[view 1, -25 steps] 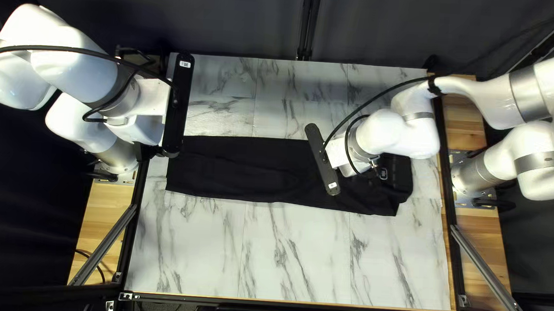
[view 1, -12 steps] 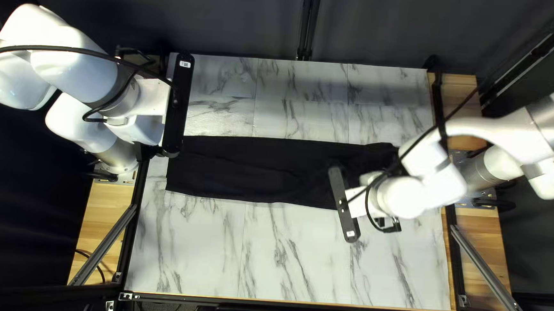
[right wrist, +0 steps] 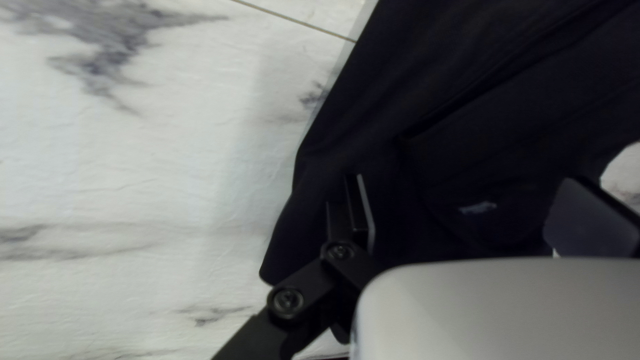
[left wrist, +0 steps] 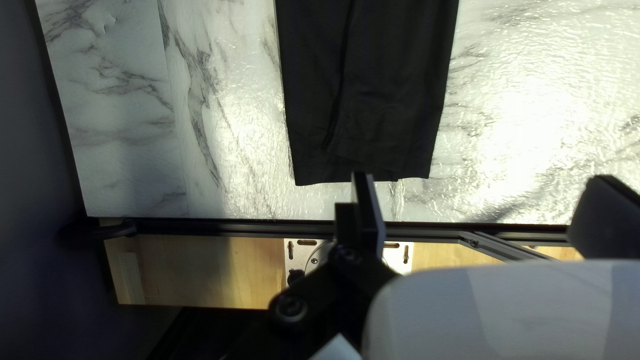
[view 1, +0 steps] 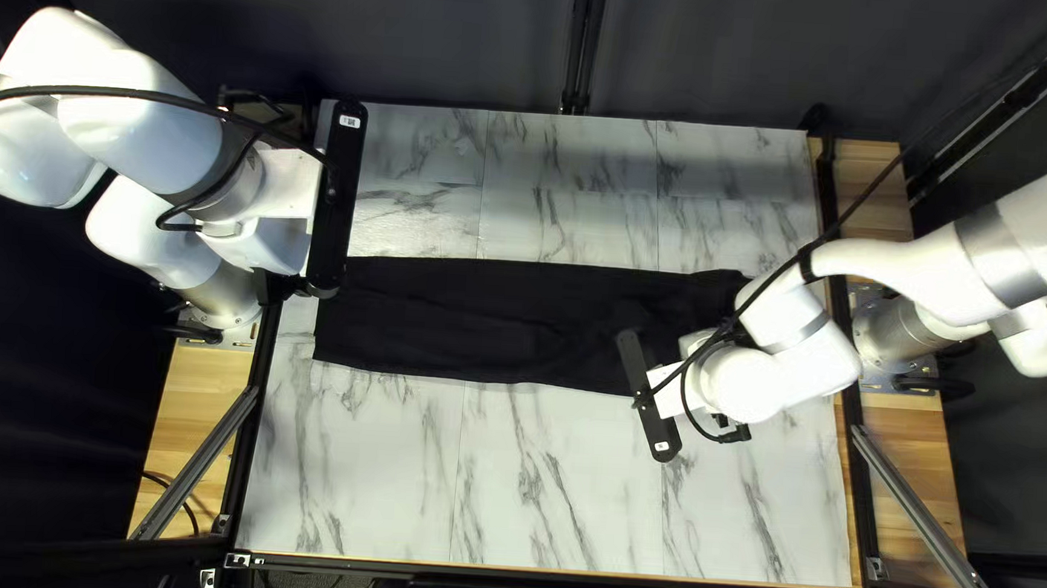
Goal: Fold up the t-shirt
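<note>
Over the near-side edge of the t-shirt (view 1: 462, 317), collar end, right pincer (right wrist: 465, 181) is spread, nothing pinched. It's swung from over the black cloth toward the table's near side in the last second; left arm (view 1: 147, 120) hasn't moved. Reads as lining up a grab on that edge, to tidy it or start the next fold. Shirt lies as one long strip across the table (view 1: 536, 489); sides look folded in already, lengthwise folds still to do. Left pincer (left wrist: 483, 177) also spread and empty, beyond the strip's squared-off end (left wrist: 327, 179). Top left view gives the full run but right arm (view 1: 829, 355) hides most of the collar end; right wrist view shows a small pale mark (right wrist: 478, 208) there and a crease running along the cloth.
</note>
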`<state>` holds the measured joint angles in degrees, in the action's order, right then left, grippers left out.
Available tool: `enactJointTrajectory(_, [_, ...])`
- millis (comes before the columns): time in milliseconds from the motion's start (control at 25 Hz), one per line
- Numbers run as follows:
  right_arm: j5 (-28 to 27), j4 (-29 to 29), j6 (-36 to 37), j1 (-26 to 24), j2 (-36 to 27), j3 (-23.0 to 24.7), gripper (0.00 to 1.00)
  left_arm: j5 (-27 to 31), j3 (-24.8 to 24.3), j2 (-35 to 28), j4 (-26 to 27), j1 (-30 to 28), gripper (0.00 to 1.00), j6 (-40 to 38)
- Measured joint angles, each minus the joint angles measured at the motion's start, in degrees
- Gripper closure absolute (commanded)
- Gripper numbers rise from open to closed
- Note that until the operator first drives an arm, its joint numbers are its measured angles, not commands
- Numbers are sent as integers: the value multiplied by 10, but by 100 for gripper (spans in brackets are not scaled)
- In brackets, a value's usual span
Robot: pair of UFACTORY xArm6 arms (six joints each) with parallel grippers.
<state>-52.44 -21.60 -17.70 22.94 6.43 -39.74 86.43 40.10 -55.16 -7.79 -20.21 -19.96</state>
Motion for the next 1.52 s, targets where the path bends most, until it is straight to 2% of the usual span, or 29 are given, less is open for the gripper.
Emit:
enactJointTrajectory(160, [-37,-2,-22,2,33,-32,5,0,0,0,0,0,0,0])
enactJointTrajectory(320, [-53,-9,-32,-4,40,-43,8,0,0,0,0,0,0,0])
enactJointTrajectory(440, [-56,-15,-31,-9,40,-48,15,0,0,0,0,0,0,0])
enactJointTrajectory(480, [-56,-16,-31,-11,41,-50,21,0,0,0,0,0,0,0])
enactJointTrajectory(520, [-55,-18,-30,-13,43,-52,41,0,0,0,0,0,0,0])
enactJointTrajectory(560, [-54,-20,-30,-14,44,-53,48,0,0,0,0,0,0,0])
enactJointTrajectory(600, [-53,-21,-29,-15,47,-55,100,0,0,0,0,0,0,0])
enactJointTrajectory(960, [-54,-19,-31,1,50,-63,100,0,0,0,0,0,0,0])
enactJointTrajectory(1520, [-103,-21,-43,24,-27,-49,100,0,0,0,0,0,0,0])
